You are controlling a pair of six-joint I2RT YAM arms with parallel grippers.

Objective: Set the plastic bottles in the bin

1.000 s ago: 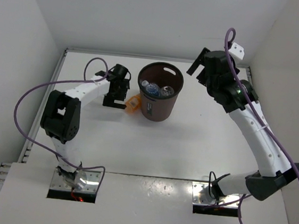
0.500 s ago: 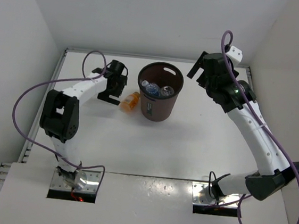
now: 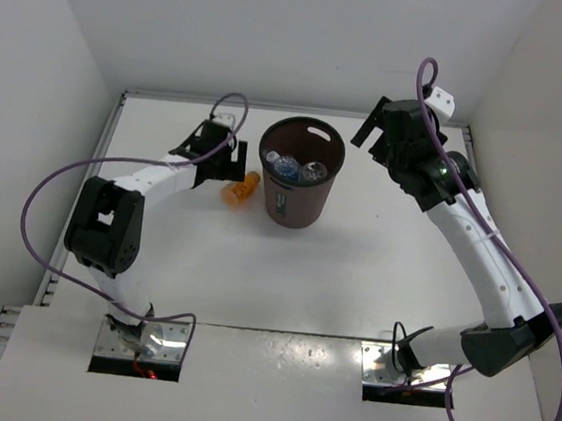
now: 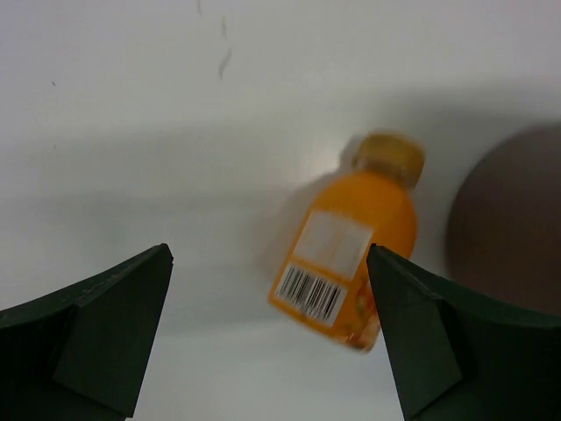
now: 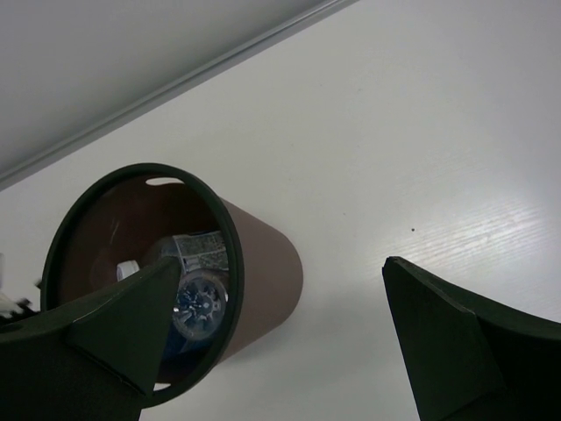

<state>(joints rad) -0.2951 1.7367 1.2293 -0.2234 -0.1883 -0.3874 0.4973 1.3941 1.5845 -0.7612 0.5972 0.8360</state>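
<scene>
We log one orange bottle lying on the table just beside the bin, in front of the left gripper, jaws wide and empty — clear bottles inside the bin, right gripper likewise wide, holding nothing.

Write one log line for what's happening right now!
left end effector: open over orange bottle | orange bottle: lying beside bin | clear bottles: in bin | right end effector: open, empty
</scene>
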